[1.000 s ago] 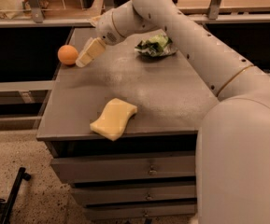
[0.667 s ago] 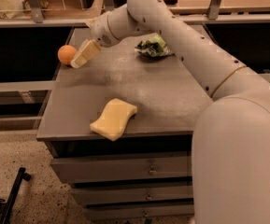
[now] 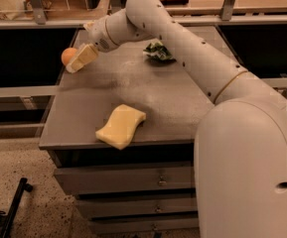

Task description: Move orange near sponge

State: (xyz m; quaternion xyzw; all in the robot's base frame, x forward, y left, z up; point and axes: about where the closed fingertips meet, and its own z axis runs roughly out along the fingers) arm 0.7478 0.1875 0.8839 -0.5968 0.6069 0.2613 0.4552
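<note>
The orange (image 3: 66, 55) sits at the far left edge of the grey table (image 3: 182, 108), towards the back. My gripper (image 3: 75, 63) reaches in from the right and is right against the orange's near right side, covering part of it. I cannot tell whether it touches the fruit. The pale yellow wavy sponge (image 3: 120, 126) lies flat near the table's front edge, well in front of the orange and a little to its right.
A green-and-white wrinkly foil bag (image 3: 158, 51) lies at the back middle of the table, behind my arm. The table drops off just left of the orange. Drawers run below the front edge. A black bar (image 3: 15, 207) lies on the floor at the lower left.
My gripper has moved left and slightly down across the back of the table, closing the gap to the orange. The orange, sponge and bag have stayed put.
</note>
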